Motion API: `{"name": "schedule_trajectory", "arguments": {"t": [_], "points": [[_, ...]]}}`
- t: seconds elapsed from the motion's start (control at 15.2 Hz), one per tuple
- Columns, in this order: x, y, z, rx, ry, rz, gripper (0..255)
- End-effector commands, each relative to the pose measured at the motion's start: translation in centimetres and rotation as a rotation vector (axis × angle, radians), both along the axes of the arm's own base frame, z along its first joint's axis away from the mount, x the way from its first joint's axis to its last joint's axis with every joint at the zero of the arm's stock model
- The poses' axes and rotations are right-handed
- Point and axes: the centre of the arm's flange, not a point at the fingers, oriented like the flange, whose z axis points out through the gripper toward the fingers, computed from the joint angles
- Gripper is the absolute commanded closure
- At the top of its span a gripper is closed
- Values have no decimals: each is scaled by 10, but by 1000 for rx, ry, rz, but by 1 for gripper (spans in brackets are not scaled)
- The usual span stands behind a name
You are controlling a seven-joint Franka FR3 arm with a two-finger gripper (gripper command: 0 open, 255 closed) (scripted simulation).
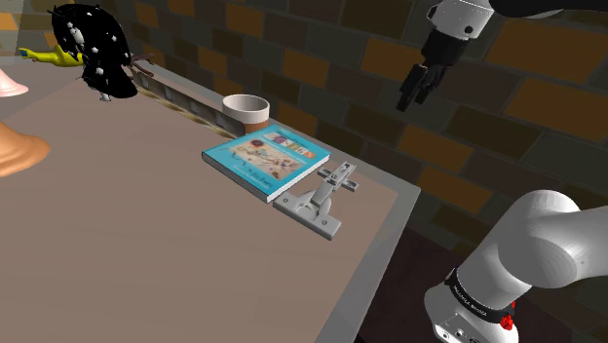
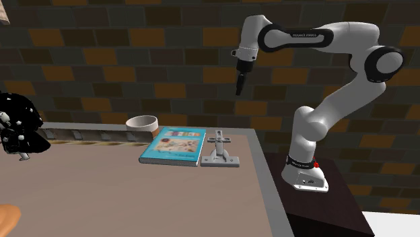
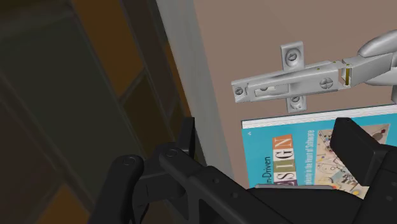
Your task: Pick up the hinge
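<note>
Losing one end of the hinge point(image 3: 292, 79) past the wrist view's edge; hiding part of the book point(image 3: 286, 159) behind the fingers point(image 3: 359, 146) (title half readable); cropping a tan object point(image 1: 15, 151) at the shoulder view's left.

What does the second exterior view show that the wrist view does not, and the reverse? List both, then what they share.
Second exterior view: the white arm, its stand, a round bowl. Wrist view: screw heads, cover lettering. Both: the grey hinge beside the blue book, near the table edge.
</note>
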Motion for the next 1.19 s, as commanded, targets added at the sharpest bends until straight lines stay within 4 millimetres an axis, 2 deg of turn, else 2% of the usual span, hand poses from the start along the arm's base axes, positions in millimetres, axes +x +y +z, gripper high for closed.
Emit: {"name": "schedule_trajectory", "arguments": {"t": [0.0, 1.06, 1.12], "points": [[0, 0, 0, 0, 0, 0, 0], [24, 70, -196, 24, 34, 73, 0], [24, 70, -196, 24, 34, 73, 0]]}}
